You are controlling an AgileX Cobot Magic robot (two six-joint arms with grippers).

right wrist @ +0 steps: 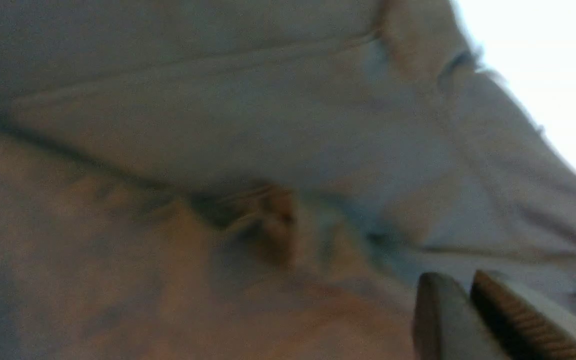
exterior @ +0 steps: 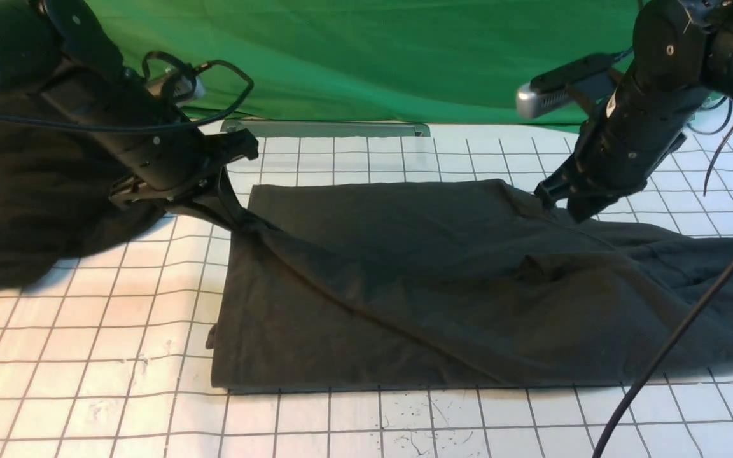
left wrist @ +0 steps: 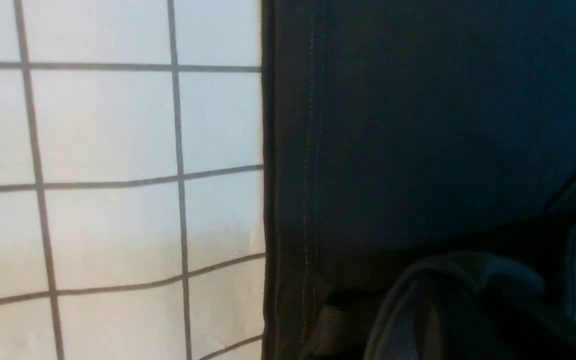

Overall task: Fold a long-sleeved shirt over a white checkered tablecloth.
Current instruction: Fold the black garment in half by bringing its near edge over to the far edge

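Here, creased charcoal long-sleeved shirt (exterior: 404, 286), left hand (exterior: 231, 200) pinching its corner, right hand (exterior: 560, 203) barely parted.

Dark charcoal-grey long-sleeved shirt (exterior: 404, 280) with pale stitching (left wrist: 313, 150) along its hem, white checkered tablecloth (exterior: 86, 381) with a thin dark-grey grid and a few dark specks, plain green cloth (exterior: 373, 57), blacker heap of cloth (exterior: 16, 210), black robot arms (exterior: 144, 146), silver-grey camera (exterior: 548, 95)

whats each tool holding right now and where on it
Left tool pinches the long-sleeved shirt at its left edge near the far corner; right tool holds nothing, jaws slightly parted.
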